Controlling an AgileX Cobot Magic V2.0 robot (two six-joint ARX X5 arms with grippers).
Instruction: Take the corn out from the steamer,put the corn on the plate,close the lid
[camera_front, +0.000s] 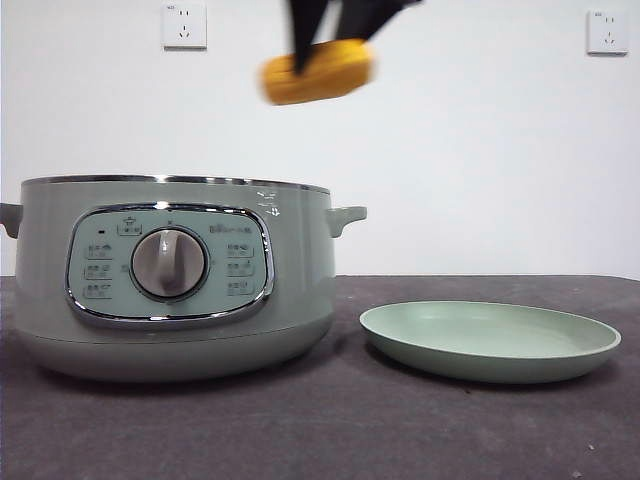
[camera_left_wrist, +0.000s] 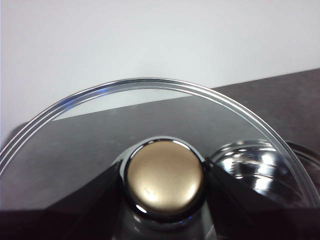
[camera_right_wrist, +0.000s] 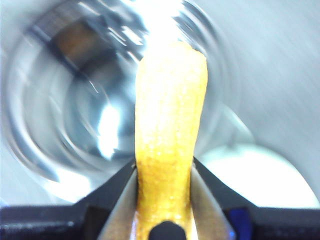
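My right gripper (camera_front: 320, 45) is shut on the corn (camera_front: 316, 73), a stubby yellow-orange cob, and holds it high above the right rim of the steamer (camera_front: 170, 275). In the right wrist view the corn (camera_right_wrist: 167, 130) sits between the jaws, with the steamer's shiny open bowl (camera_right_wrist: 95, 100) blurred below. The steamer stands open at the left of the table. The pale green plate (camera_front: 490, 340) lies empty to its right and shows in the right wrist view (camera_right_wrist: 260, 175). My left gripper (camera_left_wrist: 164, 185) is shut on the knob (camera_left_wrist: 164, 175) of the glass lid (camera_left_wrist: 100, 130), out of the front view.
The dark table (camera_front: 400, 430) carries only the steamer and the plate. A white wall with two sockets (camera_front: 184, 25) stands behind.
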